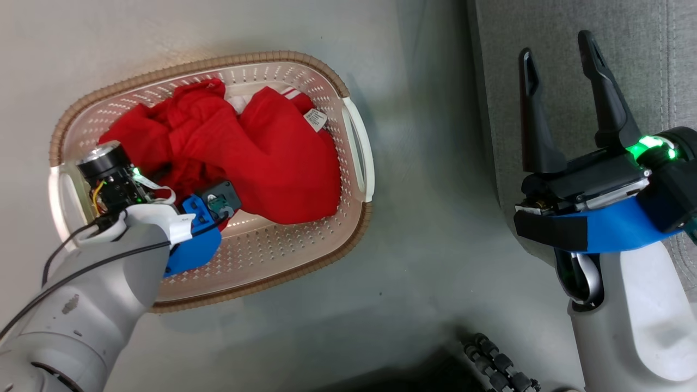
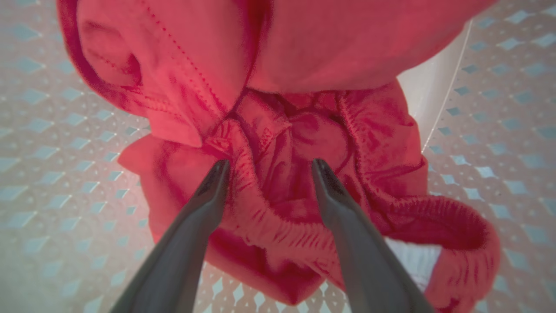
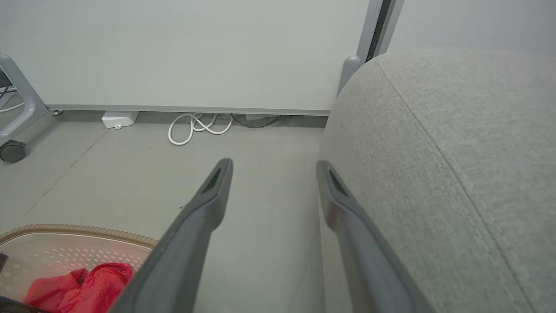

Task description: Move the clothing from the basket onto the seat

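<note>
Head view: the clothing (image 1: pixel 261 158) lay heaped in the basket (image 1: pixel 356 141), and the left arm (image 1: pixel 109 261) dipped steeply in, apparently to grasp it. The right gripper (image 1: pixel 555 46) hovered beside the seat (image 1: pixel 642 65).

Left wrist view: the left gripper (image 2: pixel 269 167) had its fingers spread astride a gathered waistband (image 2: pixel 278 234), not pinching it.

Right wrist view: the fingers were spread and empty.

Floor (image 1: pixel 435 245) was smooth pale grey, slightly glossy, with a thin seam line in the right wrist view. The basket (image 1: pixel 261 56) sat directly on it, cream perforated plastic with a brown woven-look rim. The grey fabric seat (image 1: pixel 642 65) stood to the basket's right in the head view, apart from it, with bare floor between. By the wall base lay a coiled white cable (image 3: pixel 195 128) and a small white box (image 3: pixel 118 118). A caster wheel (image 3: pixel 12 152) of a grey frame rested at far left.
</note>
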Robot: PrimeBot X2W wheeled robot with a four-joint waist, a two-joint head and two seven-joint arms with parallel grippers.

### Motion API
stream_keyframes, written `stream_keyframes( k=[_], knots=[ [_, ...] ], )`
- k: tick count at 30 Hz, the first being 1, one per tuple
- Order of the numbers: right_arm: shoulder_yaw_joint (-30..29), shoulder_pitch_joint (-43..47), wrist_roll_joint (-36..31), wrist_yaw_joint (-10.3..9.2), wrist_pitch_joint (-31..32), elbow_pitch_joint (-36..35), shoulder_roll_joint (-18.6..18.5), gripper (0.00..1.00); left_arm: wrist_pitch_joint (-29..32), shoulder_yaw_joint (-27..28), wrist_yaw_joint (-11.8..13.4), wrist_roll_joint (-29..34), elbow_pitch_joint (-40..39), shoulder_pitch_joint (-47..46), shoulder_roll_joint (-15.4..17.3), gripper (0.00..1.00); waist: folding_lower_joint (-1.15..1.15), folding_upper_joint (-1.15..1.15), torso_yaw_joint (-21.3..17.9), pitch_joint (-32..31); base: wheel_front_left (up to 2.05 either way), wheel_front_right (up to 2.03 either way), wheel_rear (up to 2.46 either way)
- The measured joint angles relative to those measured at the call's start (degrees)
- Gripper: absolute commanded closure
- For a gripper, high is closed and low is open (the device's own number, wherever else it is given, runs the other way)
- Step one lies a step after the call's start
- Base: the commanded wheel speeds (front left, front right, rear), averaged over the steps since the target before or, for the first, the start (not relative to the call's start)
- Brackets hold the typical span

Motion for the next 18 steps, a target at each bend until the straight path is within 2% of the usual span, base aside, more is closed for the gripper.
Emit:
stream_keyframes(
  k=[9,10,11,18],
  knots=[
    [-0.40,-0.20,-0.14,0.00,0.00,-1.78,0.00,0.00,3.72,-4.32,0.00,-2.99,0.08,-1.40,0.88,0.00,0.00,0.00,-0.66,2.32,0.00,0.00,0.00],
    [-0.41,-0.21,-0.15,0.00,0.00,-1.90,0.00,0.00,3.94,-4.83,0.00,-3.18,0.08,-1.65,0.89,0.73,0.00,0.00,-0.67,2.48,0.00,0.00,0.00],
    [-0.37,-0.24,-0.16,0.00,0.00,-2.01,0.00,0.00,3.92,-5.16,0.00,-3.49,0.08,-1.81,0.87,1.00,0.00,0.00,-0.70,2.60,0.00,0.00,0.00],
    [-0.19,-0.40,-0.33,0.00,0.00,-1.72,0.00,0.00,4.02,-7.71,0.00,-5.32,0.10,-1.85,-0.16,1.00,-0.01,0.00,-0.41,1.82,0.00,0.00,0.00]
  ],
)
